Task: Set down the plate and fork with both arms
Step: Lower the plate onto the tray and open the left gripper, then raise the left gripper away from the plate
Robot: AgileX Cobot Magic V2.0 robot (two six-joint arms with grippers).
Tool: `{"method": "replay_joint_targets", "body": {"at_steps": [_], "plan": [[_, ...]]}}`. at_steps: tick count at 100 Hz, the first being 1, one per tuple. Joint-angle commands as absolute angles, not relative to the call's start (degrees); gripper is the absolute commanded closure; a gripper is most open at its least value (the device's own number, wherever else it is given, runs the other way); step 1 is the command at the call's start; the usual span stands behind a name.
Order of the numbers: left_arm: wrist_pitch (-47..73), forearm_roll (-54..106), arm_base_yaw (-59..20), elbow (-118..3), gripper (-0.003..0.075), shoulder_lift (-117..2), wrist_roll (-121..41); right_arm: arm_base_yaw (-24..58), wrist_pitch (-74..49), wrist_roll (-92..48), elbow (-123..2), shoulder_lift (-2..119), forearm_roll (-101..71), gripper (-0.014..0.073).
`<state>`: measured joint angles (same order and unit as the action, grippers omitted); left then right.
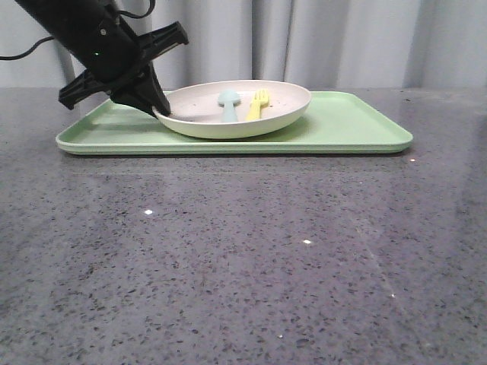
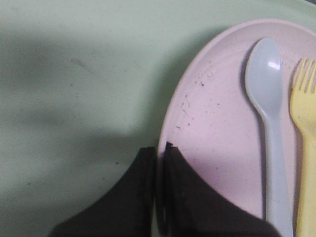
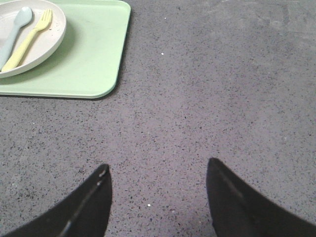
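The cream-white plate (image 1: 278, 103) rests on the light-green tray (image 1: 358, 129) at the back of the table. The yellow fork (image 1: 258, 104) lies in the plate beside a pale blue spoon (image 1: 228, 103). My left gripper (image 1: 161, 111) is shut on the plate's left rim; in the left wrist view its gripper (image 2: 160, 148) has one finger inside the plate (image 2: 217, 123) and one outside, with the fork (image 2: 305, 123) at the edge of that view. My right gripper (image 3: 158, 170) is open and empty over bare table, out of the front view. The right wrist view shows the plate (image 3: 47, 37) and fork (image 3: 27, 42) far off.
The grey speckled tabletop (image 1: 243, 251) stretches in front of the tray. A pale curtain (image 1: 342, 38) hangs behind the table. In the right wrist view the tray's corner (image 3: 111, 74) lies well away from the right fingers.
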<state>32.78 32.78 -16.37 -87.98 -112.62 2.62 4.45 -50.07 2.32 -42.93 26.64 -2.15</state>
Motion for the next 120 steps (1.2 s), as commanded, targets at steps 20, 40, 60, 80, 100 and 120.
{"method": "replay_joint_targets", "body": {"at_steps": [20, 40, 60, 80, 100, 120], "plan": [[30.64, 34.43, -16.97, -90.09, 0.074, -109.63, 3.37, 4.26, -46.23, 2.0, -44.92, 27.51, -2.28, 0.0158], [31.57, 34.43, -16.86, -90.09, 0.0712, -109.63, 3.37, 4.26, -46.32, 2.0, -44.92, 27.51, -2.28, 0.0158], [31.81, 34.43, -16.86, -90.09, 0.0488, -109.63, 3.37, 4.26, -46.32, 2.0, -44.92, 27.51, -2.28, 0.0158], [31.92, 34.43, -16.86, -90.09, 0.0276, -109.5, 3.37, 4.26, -46.61, 2.0, -44.92, 27.51, -2.28, 0.0158], [32.03, 33.21, -16.52, -90.09, 0.0269, -107.06, 3.37, 4.26, -46.9, 2.0, -44.92, 27.51, -2.28, 0.0158], [33.91, 28.6, -14.47, -90.09, 0.0269, -102.19, 3.37, 4.26, -47.32, 2.0, -44.92, 27.51, -2.28, 0.0158]]}}
